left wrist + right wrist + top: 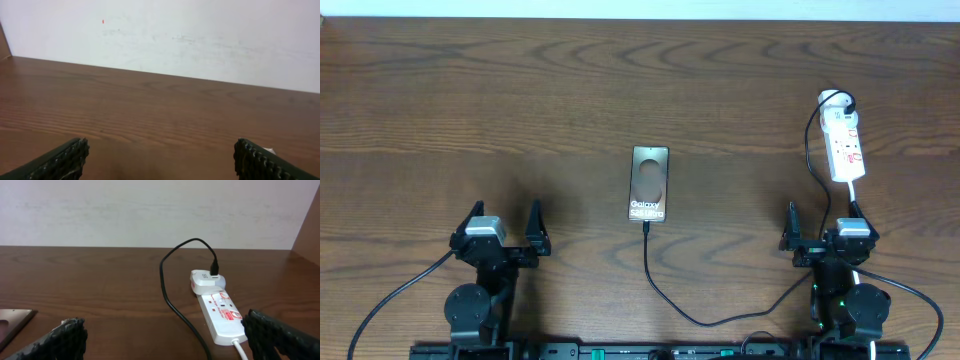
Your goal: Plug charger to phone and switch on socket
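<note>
The counter (520, 100) is seen in dark brown, with a fine wood grain all over. At the centre of the frame, the phone (649, 183) is dark grey, with white lettering and a brown oval. At the upper right, the socket (846, 150) is white, marked with small red signs. The charger (646, 258) is black. The left gripper (503, 225) and the right gripper (823, 228) are black, with ribbed pads (62, 159). The wall (200, 35) is off-white.

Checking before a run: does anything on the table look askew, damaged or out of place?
Nothing stands out. The phone lies flat, the charger meets its near edge, and the socket lies intact at the right.
</note>
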